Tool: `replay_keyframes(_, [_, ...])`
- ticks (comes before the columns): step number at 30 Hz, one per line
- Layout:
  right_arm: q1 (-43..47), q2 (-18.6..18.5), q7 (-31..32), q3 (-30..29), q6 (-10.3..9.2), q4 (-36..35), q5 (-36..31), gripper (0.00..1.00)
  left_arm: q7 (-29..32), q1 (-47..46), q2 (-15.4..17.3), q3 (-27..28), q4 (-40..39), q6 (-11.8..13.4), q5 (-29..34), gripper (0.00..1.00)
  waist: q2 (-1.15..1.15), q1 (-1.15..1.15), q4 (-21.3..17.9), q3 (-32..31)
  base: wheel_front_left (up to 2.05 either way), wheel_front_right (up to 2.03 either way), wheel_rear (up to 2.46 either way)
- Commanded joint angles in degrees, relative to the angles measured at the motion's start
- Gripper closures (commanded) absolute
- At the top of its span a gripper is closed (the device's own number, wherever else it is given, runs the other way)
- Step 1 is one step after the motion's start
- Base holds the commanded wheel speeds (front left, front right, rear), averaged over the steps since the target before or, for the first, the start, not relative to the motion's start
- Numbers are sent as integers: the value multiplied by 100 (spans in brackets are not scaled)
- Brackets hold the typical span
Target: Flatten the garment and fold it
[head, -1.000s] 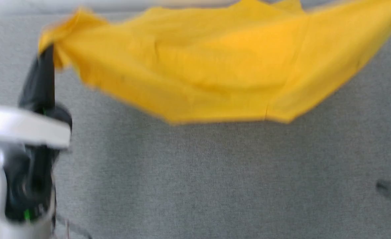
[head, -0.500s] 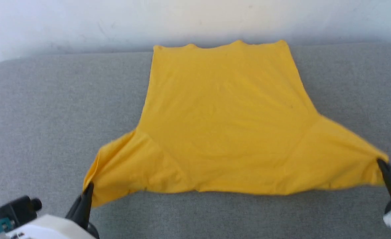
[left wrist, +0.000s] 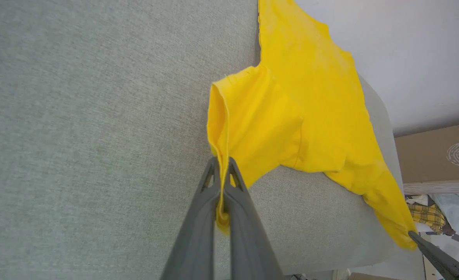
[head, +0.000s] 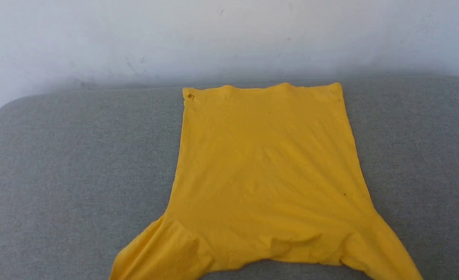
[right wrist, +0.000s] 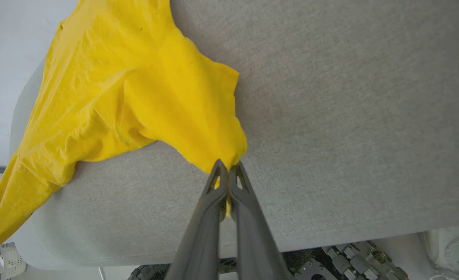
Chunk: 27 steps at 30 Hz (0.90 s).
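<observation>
Shirt (head: 268,175) is lying plain side up on the grey surface (head: 58,163), filling the middle of the head view. The hem sits at the top of it, near the white wall (head: 213,39), and there's a small hole (head: 190,96) at the hem's upper-left corner. The body looks pretty flat, with just some wrinkles bunched low down between the sleeves. Both sleeves flare out to the lower left and lower right and run off the bottom edge of the frame.

In the left wrist view, the left hand (left wrist: 222,171) comes up from bottom centre. Its fingers are pinched together on the sleeve cuff, and a bit of yellow pokes out between them further down. The shirt stretches away from the fingertips toward the upper right of that frame.

It's the same deal in the right wrist view. The right hand (right wrist: 227,169) is at mid-frame, clamped on the tip of the other sleeve, and the shirt fans out from it to the upper left. The surface's near edge runs across the frame below the fingertips.
</observation>
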Motion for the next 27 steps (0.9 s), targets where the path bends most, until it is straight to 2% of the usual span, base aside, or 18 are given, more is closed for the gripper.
replay_keyframes(1, [135, 12, 104, 17, -4, -80, 52, 100, -16, 121, 72, 99, -48, -25, -40, 100, 0, 1, 19, -5, 0, 0, 0])
replay_keyframes(4, [569, 12, 650, 108, -4, -324, 264, 100, -31, 414, 170, 355, -172, -34, -167, 100, 0, 1, 46, -1, 0, 0, 0])
replay_keyframes(7, [837, 12, 910, 34, -4, -544, 475, 100, -44, 605, 204, 533, -290, -57, -293, 100, 0, 1, 66, 16, 0, 0, 0])
replay_keyframes(11, [824, 12, 814, -77, -4, -685, 266, 100, -119, 657, 209, 635, -385, -72, -299, 100, 0, 1, 65, 51, 0, 0, 0])
replay_keyframes(17, [358, 12, 205, 146, -4, -446, -646, 99, -297, 241, 112, 412, -388, -97, -33, 100, 0, 1, 56, 93, 0, 0, 0])
replay_keyframes(19, [217, 12, -5, 207, -4, -258, -829, 39, -303, 68, 90, 291, -364, -109, 51, 100, 0, 1, 59, 106, 0, 0, 0])
replay_keyframes(20, [163, 12, -52, 244, -4, -193, -916, 0, -295, -4, 91, 244, -348, -115, 86, 100, 0, 1, 60, 107, 0, 0, 0])
replay_keyframes(23, [-81, -12, -151, 308, -4, -313, -1122, 0, -297, -171, 85, 145, -342, -121, 176, 100, 0, 1, 54, 163, 0, 0, 0])
replay_keyframes(27, [-712, -262, -336, 107, -4, -849, -1389, 0, -360, -319, 79, 95, -384, -122, 299, 100, 0, 1, 50, 325, 0, 0, 0])
